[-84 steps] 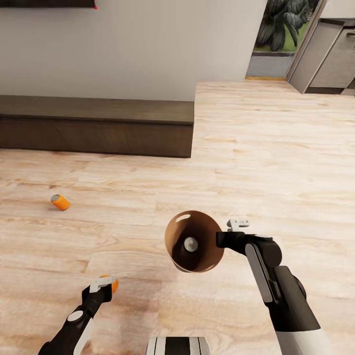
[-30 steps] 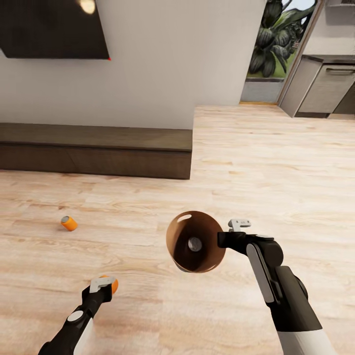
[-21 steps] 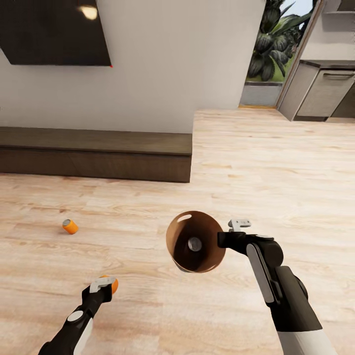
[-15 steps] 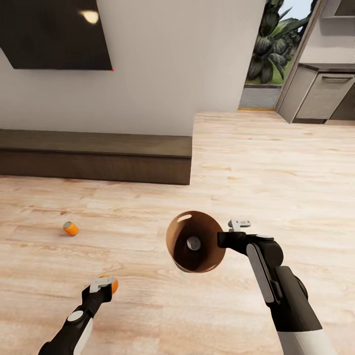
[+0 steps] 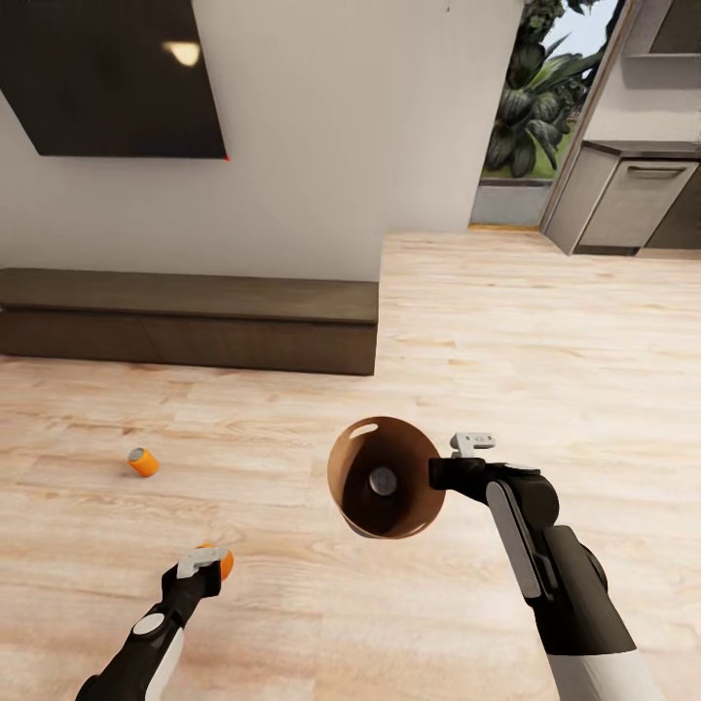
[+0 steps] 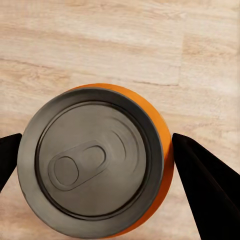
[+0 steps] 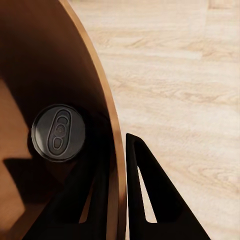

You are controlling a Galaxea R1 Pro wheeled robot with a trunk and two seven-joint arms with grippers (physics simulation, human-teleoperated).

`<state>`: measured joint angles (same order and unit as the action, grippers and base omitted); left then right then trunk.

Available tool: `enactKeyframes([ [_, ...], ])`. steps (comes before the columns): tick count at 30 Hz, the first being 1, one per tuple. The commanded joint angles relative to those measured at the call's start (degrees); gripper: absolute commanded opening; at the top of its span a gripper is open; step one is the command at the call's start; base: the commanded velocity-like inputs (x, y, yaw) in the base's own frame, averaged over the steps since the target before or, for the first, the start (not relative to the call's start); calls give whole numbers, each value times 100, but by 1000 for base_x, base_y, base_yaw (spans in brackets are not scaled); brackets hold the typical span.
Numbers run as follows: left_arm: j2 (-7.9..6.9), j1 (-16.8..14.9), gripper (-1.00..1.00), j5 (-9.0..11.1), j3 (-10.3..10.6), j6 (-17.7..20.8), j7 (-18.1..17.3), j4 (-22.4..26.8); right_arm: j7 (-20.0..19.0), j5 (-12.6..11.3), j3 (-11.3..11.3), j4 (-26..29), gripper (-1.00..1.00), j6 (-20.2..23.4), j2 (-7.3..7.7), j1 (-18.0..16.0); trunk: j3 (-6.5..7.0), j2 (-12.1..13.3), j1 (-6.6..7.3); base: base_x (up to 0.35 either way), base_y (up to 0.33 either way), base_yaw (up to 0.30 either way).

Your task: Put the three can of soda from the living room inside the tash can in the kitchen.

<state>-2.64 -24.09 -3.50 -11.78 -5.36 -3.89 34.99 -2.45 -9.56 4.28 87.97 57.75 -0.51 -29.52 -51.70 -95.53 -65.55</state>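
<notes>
Orange can (image 6: 97, 162) clamped in my left hand (image 5: 202, 562); right hand (image 5: 450, 465) pinches bin (image 5: 385, 477) rim. Next: lift can over bin mouth, centre, then release.

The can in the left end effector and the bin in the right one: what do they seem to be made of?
The can looks like thin metal: a dull grey top with a pressed tab shape and rim, and a smooth orange painted side. The bin looks wood-coloured inside, matte brown with no visible grain, so it could be wood or plastic. Its wall is thin between the right end effector's fingers.
</notes>
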Motion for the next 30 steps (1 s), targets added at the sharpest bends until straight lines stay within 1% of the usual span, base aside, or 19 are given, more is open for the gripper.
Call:
enactKeyframes([
  [1,0,0,-100,-1,0,0,3,-1,-28,-134,3,1,-100,-1,-1,-1,29,42,23,0,0,0],
  [30,0,-1,-100,-1,0,0,2,-1,-28,-132,8,1,-100,-1,-1,-1,825,1205,660,0,0,0],
])
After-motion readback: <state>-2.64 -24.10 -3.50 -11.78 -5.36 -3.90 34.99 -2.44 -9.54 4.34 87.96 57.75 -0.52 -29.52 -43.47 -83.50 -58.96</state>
